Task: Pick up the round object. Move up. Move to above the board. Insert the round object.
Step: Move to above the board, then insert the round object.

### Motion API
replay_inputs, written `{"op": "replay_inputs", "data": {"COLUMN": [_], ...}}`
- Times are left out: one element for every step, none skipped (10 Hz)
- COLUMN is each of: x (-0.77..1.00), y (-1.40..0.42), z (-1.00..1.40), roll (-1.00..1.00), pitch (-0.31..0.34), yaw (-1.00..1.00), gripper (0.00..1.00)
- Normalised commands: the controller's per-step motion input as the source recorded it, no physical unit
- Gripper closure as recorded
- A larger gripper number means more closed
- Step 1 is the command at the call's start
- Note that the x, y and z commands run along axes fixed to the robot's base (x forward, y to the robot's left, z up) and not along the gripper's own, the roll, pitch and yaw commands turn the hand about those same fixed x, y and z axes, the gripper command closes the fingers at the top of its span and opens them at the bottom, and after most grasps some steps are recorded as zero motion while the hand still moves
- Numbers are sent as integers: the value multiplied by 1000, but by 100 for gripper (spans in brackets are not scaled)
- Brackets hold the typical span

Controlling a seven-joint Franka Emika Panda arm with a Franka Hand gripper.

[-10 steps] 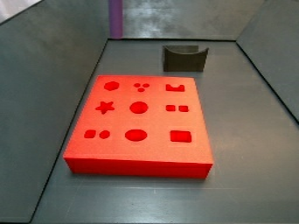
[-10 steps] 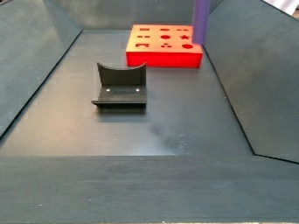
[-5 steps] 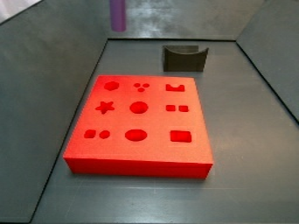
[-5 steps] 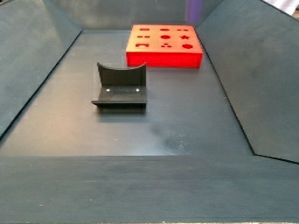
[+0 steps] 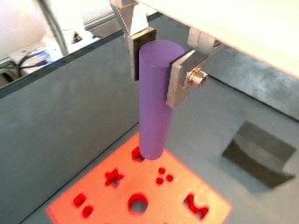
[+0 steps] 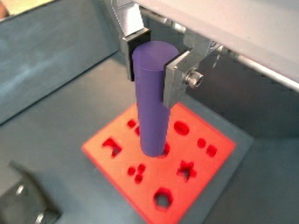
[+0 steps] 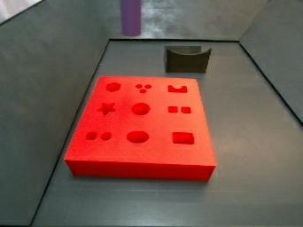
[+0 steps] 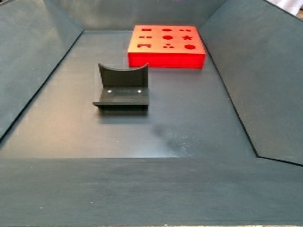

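gripper (image 5: 159,59) pinching tall matte purple cylinder peg (image 5: 156,105) upright | above bright red cut-out board (image 6: 163,157) | dark grey notched block (image 7: 187,58) at board's 12–1 o'clock

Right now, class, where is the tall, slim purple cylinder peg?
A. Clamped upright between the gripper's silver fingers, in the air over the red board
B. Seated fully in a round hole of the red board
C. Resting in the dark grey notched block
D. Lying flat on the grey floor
A: in both wrist views the gripper clamps the purple cylinder peg upright, its lower end hanging above the flat red board.
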Motion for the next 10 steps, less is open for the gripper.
{"op": "replay_inputs", "data": {"x": [226,171,91,0,0,0,0,0,-23,0], "y": [-442,-306,-168,86,-17,-157,-57,0,0,0], "z": [144,107,64,-766,-803,-786,-877,-1000,-1000,-977], "roll": [19,24,31,11,0,-3,0,66,154,171], "pitch": [125,105,68,-223,-229,-241,-196,-73,-31,-66], "yaw": [2,6,9,31,0,0,0,0,0,-14], "gripper": [100,100,100,100,100,100,100,100,100,100]}}
